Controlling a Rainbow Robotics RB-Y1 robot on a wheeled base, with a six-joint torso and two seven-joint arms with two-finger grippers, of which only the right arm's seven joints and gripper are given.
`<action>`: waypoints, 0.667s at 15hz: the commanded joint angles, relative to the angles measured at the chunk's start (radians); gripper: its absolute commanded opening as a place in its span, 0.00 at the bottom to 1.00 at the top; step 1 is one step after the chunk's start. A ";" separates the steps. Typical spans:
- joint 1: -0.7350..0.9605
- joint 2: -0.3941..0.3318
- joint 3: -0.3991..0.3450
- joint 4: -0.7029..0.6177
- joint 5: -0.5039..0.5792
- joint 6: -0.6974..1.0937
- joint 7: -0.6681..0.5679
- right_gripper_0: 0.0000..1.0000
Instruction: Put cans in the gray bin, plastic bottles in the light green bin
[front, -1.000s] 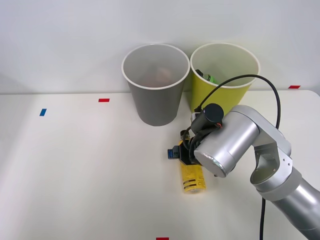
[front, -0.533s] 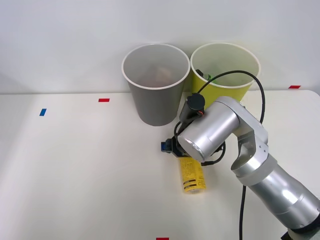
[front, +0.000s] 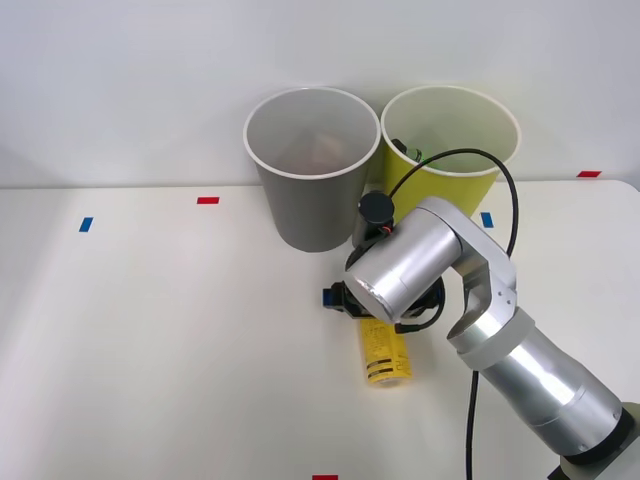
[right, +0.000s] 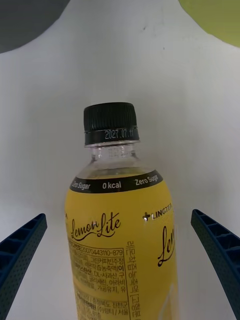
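My gripper (right: 120, 260) is spread wide, its 2 blue fingers (right: 20, 255) flanking the lying Lemon Lite bottle (right: 120, 240) without touching it.

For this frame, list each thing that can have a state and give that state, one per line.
Yellow bottle: lying on its side on the table, black cap on, not gripped.
Right gripper: open, one blue finger either side of the bottle, neither touching.
Gray bin: upright, something dim inside.
Light green bin: upright, holds something green.
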 joint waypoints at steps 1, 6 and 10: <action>0.000 0.011 0.000 0.047 0.022 0.000 0.013 1.00; 0.000 0.035 0.000 0.055 0.043 0.000 0.018 0.26; 0.002 0.060 0.000 0.055 0.069 0.000 0.022 0.00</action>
